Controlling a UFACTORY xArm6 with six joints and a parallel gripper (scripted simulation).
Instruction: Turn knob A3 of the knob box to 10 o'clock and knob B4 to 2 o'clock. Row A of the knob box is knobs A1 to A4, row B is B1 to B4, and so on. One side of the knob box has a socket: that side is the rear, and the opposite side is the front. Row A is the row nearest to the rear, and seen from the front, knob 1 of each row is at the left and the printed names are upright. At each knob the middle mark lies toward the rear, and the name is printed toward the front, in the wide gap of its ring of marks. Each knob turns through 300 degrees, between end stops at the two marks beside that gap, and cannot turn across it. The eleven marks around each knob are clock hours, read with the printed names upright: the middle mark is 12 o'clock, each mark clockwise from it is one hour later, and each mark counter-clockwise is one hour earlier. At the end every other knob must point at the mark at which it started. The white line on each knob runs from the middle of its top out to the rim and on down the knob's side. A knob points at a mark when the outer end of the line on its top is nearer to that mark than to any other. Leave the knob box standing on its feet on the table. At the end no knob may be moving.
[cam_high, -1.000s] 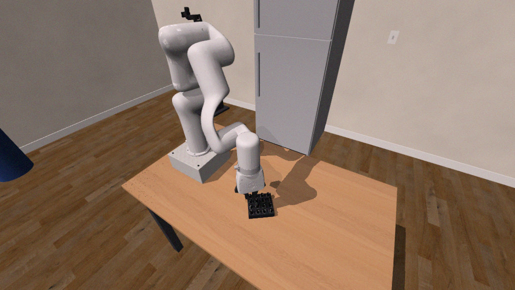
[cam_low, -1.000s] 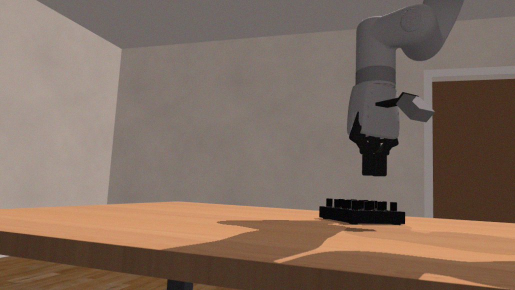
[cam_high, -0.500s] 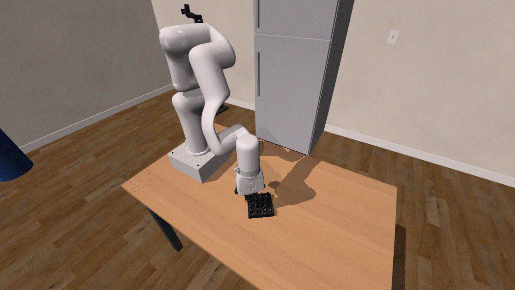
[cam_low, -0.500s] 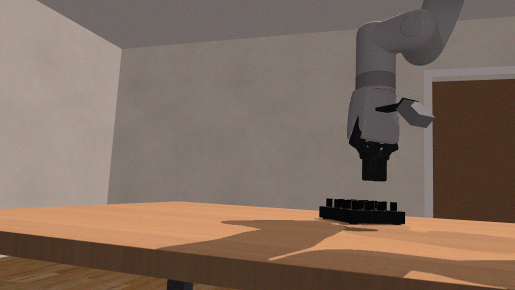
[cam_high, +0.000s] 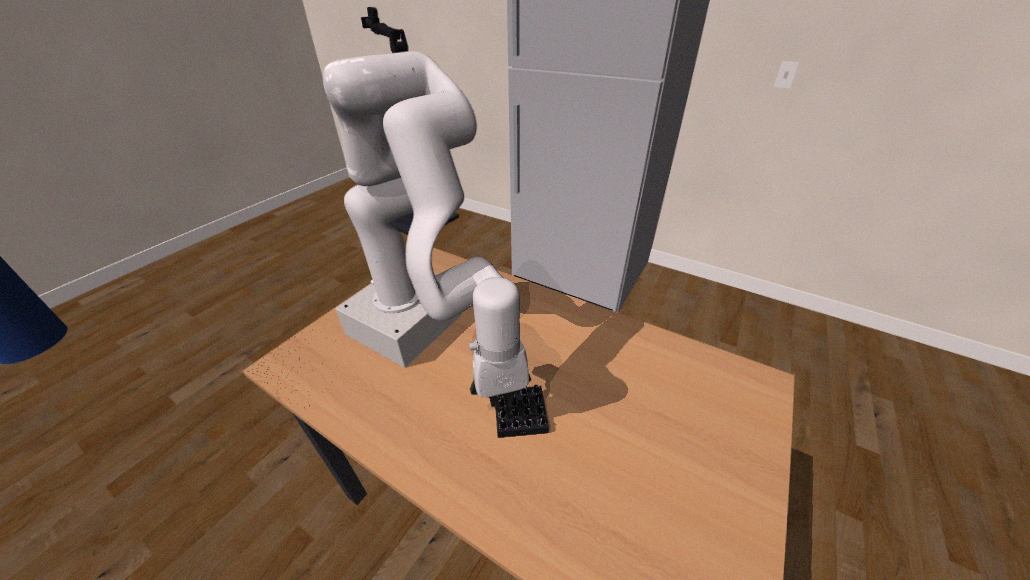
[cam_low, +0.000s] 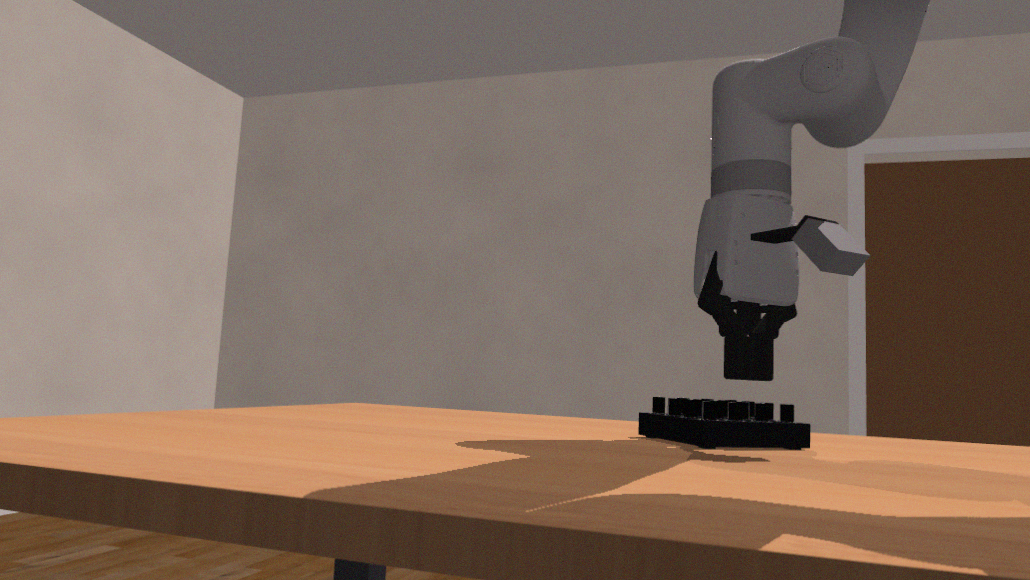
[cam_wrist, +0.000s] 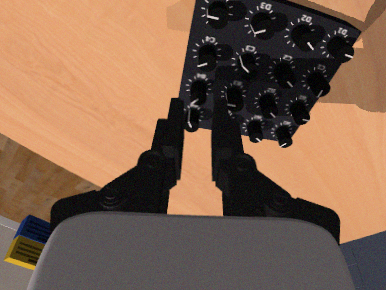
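The black knob box (cam_high: 522, 433) (cam_low: 756, 435) (cam_wrist: 225, 33) stands on the table. In the wrist view its names are upside down, with row A lowest. My gripper (cam_low: 748, 378) (cam_wrist: 198, 117) is partly open with nothing between its fingers. It hangs above the box, with a gap between the fingertips and the knobs. Knob B4 (cam_wrist: 199, 92) shows between the fingertips in the wrist view; its white line points down and slightly left there, roughly toward the rear. Knob A4 (cam_wrist: 191, 121) shows below it. Knob A3 is hidden behind the right finger, so its line cannot be read.
Neighbouring knobs B3 (cam_wrist: 234, 96), A2 (cam_wrist: 256, 131) and A1 (cam_wrist: 284, 137) stand close by. The wooden table (cam_high: 648, 461) surrounds the box. The arm's pale base block (cam_high: 382, 331) stands at the table's back left, and a grey refrigerator (cam_high: 583, 172) stands behind the table.
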